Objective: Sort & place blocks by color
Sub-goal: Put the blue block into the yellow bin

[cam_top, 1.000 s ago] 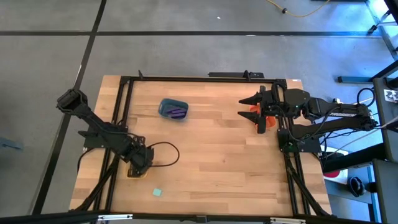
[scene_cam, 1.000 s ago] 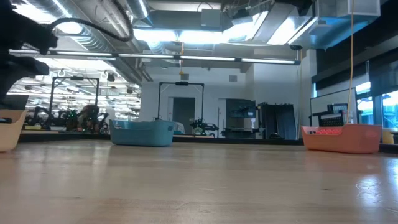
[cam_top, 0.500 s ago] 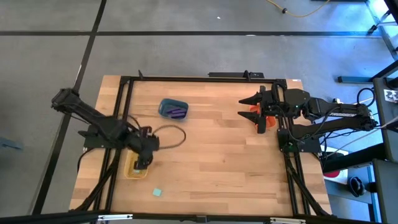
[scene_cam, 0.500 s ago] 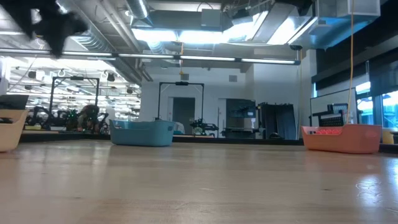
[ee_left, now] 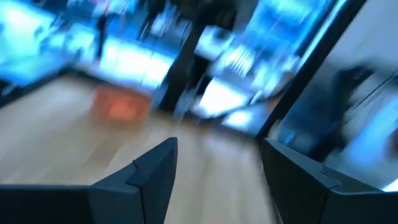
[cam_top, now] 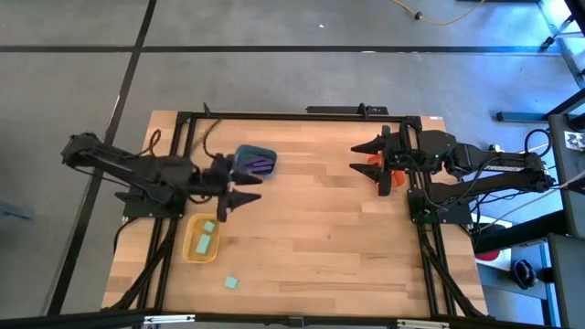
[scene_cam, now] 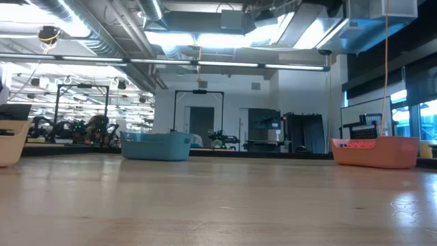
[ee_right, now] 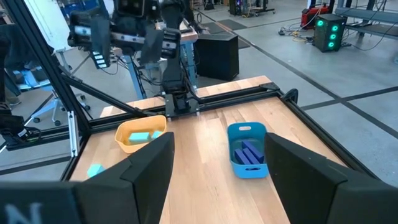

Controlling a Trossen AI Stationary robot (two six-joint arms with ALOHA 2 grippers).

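A mint-green block (cam_top: 232,282) lies flat on the wood near the table's near edge; it also shows in the right wrist view (ee_right: 94,170). More mint-green blocks (cam_top: 206,236) lie in the yellow tub (cam_top: 190,249). Purple blocks (cam_top: 262,165) lie in the blue tub (cam_top: 241,155). The orange tub (cam_top: 375,162) sits mostly under my right gripper (cam_top: 356,157), which hovers open at the right edge; its contents are hidden. My left gripper (cam_top: 249,188) is open and empty, raised between the blue and yellow tubs and pointing toward the table's right.
A black frame rail (cam_top: 274,116) runs around the table's far and side edges. Bare wood (cam_top: 320,228) stretches between the tubs across the middle and the near right. The low view shows the blue tub (scene_cam: 157,145), the orange tub (scene_cam: 375,152) and the yellow tub (scene_cam: 10,143).
My left gripper has risen from over the yellow tub and moved toward the far edge and the right, up beside the blue tub. It has turned from pointing down to pointing level toward the table's right. The yellow tub with its mint-green blocks is uncovered.
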